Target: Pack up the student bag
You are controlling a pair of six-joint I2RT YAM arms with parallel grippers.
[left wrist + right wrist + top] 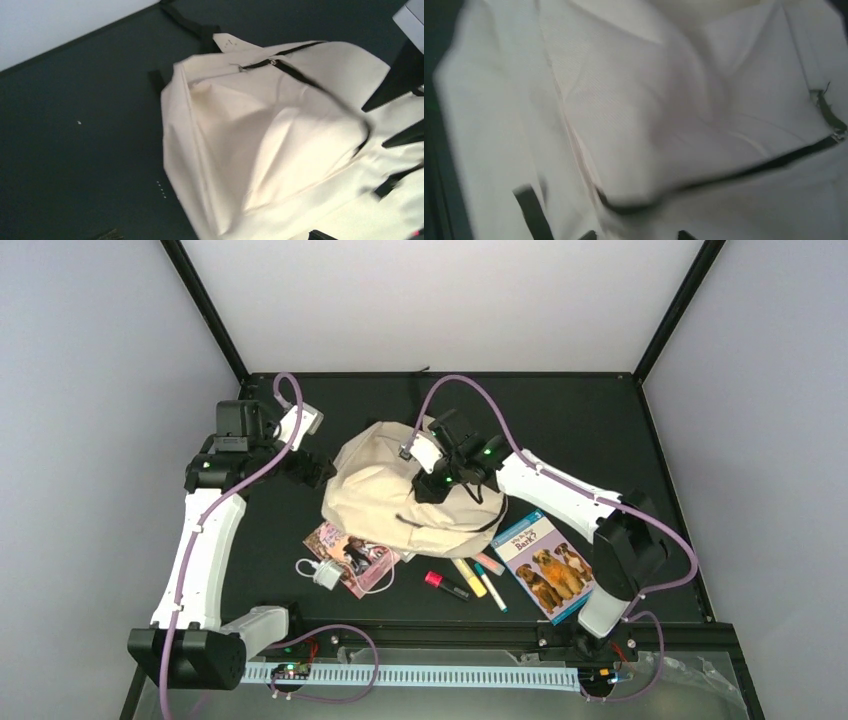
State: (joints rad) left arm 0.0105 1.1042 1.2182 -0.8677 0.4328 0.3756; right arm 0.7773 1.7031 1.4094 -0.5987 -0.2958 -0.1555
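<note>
At the middle of the tabletop lies the student bag, slumped flat, with my right gripper low over its upper panel and my left gripper spread wide just beside its left edge, holding nothing. From my right wrist only my fingertips peek in at the bottom edge, so I cannot tell whether they pinch cloth or are free. The zipper runs as a dark line across loose, wrinkled fabric. I judge the risk is catching a fold instead of the pull, or dragging the whole unanchored bag. That would shove the pink booklet, the dog book and the markers lying against its near edge. I see no opening and nothing inside the bag. The white charger and everything else lie outside.
</note>
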